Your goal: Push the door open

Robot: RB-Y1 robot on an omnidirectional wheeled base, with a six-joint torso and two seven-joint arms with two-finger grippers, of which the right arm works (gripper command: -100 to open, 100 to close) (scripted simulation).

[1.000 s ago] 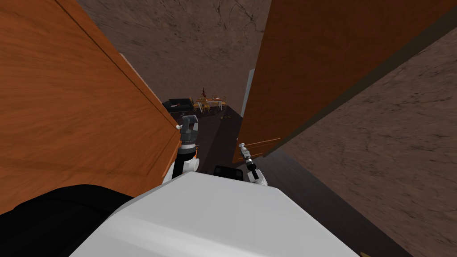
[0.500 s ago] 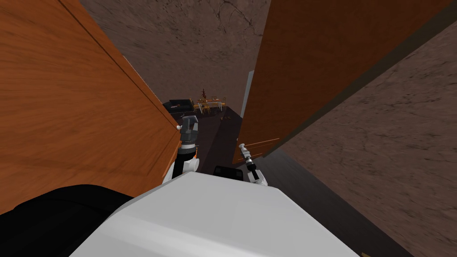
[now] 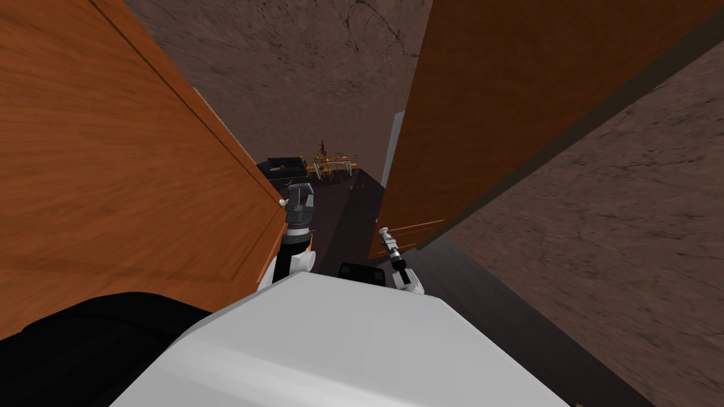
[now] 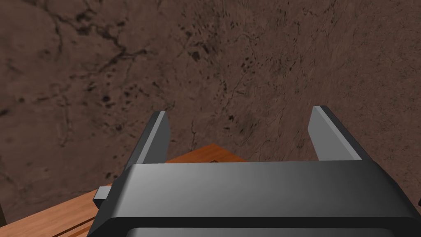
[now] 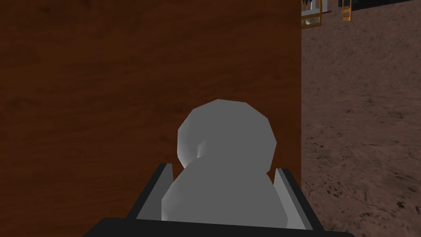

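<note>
Brown wood, dark and plain, is taking up most of my right wrist camera. The door [image 5: 123, 82] is standing directly ahead of the right gripper [image 5: 224, 168]. Its round grey knob [image 5: 226, 140] is sitting between the two fingers [image 5: 158, 193], which are lying against its sides, so I am reading that hand as clenched on the knob. The knob is sitting near the door's free edge.

From the head camera, the door is standing ajar on my right, with the right gripper touching its lower part. An orange wooden panel [image 3: 127, 177] is rising on my left. Between the two, a gap is opening onto dark floor [image 3: 350, 212]. Far beyond it, a table with yellow chairs [image 3: 332, 164] is showing beside a dark sofa [image 3: 283, 167].

My left gripper [image 4: 240, 111] is hanging just beside the panel's near edge, well apart from the door. Its fingers are spread wide and gripping nothing.
</note>
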